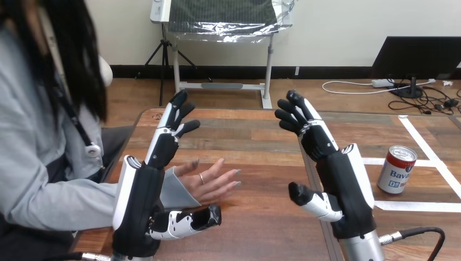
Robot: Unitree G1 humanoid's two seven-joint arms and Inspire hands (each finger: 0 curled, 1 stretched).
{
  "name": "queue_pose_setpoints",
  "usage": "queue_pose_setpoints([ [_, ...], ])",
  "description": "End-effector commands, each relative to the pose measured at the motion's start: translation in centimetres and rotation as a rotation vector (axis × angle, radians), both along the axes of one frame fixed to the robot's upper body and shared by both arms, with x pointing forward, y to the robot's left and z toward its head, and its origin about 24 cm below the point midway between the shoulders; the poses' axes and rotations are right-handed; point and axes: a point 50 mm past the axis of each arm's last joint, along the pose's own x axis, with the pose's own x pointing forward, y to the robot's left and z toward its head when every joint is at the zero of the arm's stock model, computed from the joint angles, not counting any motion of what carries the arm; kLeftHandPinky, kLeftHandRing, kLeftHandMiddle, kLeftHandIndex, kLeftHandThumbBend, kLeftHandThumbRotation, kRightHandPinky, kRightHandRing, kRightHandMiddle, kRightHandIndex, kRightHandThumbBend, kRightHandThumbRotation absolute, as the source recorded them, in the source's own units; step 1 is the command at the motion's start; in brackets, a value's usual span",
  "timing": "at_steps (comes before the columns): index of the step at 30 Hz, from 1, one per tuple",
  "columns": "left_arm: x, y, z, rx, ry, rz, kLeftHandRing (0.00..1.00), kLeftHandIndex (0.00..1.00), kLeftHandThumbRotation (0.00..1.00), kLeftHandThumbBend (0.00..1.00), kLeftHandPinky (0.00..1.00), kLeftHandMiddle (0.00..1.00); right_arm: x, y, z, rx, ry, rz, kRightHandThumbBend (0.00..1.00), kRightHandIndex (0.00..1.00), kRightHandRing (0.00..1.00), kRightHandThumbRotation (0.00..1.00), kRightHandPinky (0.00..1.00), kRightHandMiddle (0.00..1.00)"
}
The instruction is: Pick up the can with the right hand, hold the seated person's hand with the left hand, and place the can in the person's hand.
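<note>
Red-and-white can [399, 169] stood upright on the wooden table [255, 136], toward the view's right, between two strips of white tape [418, 206]. We judged the task barely begun: can not lifted, no grip on the person, nothing handed over. All three steps were left.

Right robot hand [340, 174] hung raised above the table, just left of the can and apart from it. Its fingers were straight and spread, thumb out, holding nothing. We noted it would need to swing right and come down to reach the can.

The person's hand [209, 182] was palm down over the table, between the two robot hands. Left robot hand [144, 190] stood upright just beside it, fingers extended, thumb low under the wrist side, not curled round anything. We could not tell whether they touched.
</note>
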Motion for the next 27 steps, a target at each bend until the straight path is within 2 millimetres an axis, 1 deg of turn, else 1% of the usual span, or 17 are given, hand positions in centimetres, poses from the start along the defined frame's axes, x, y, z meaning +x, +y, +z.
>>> queue_pose_setpoints([
  [1, 1.0, 0.0, 1.1, -0.012, -0.06, -0.007, 0.93, 0.96, 0.73, 1.0, 0.83, 0.97, 1.4, 0.0, 1.6, 0.038, -0.069, -0.024, 1.0, 0.95, 0.87, 0.8, 0.83, 0.91],
  [12, 0.9, 0.0, 1.0, -0.012, -0.057, -0.01, 0.94, 0.96, 0.73, 1.0, 0.85, 0.98, 1.6, -1.0, 1.8, 0.066, -0.064, -0.049, 1.0, 0.93, 0.86, 0.76, 0.8, 0.9],
  [27, 0.9, 0.0, 1.0, -0.021, -0.054, -0.011, 0.94, 0.96, 0.72, 1.0, 0.86, 0.98, 1.8, -1.9, 2.3, 0.079, -0.074, -0.073, 1.0, 0.92, 0.85, 0.75, 0.77, 0.89],
])
